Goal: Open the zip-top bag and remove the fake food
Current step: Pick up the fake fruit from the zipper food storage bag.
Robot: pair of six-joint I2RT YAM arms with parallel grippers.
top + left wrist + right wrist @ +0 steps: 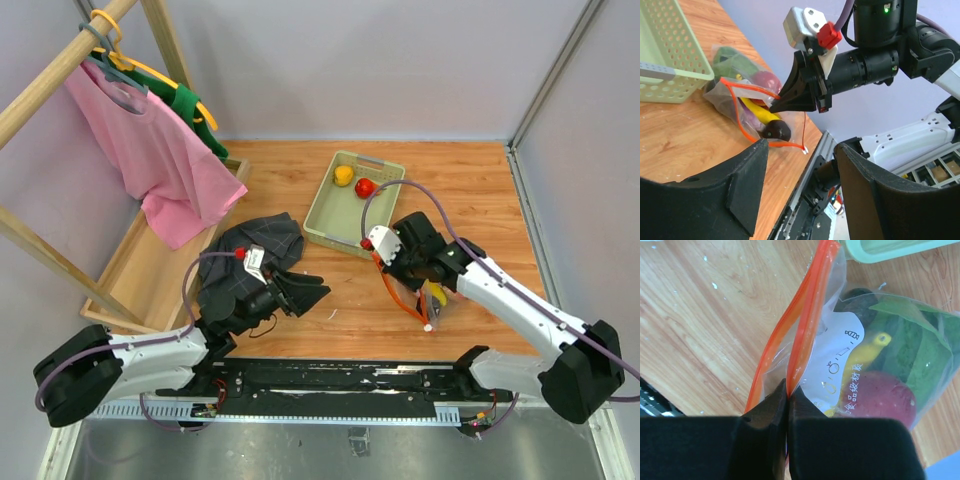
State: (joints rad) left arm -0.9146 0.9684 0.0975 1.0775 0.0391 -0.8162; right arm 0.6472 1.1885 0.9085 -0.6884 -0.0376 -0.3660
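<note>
We are clamping our right tool [788, 390] on the orange lip of the zip-top bag [840, 357] to spread its mouth; the bag is lying on the surface [350, 310] beside the tray [318, 215], and our left tool [801, 148] is hovering open.

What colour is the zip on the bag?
The zip is orange-red. It shows best in the right wrist view.

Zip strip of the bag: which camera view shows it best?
The right wrist view: the orange zip strip runs close up, its two sides parted, the right claw shut on one. The left wrist view shows a thin loop from the side; the top view shows it only small.
</note>
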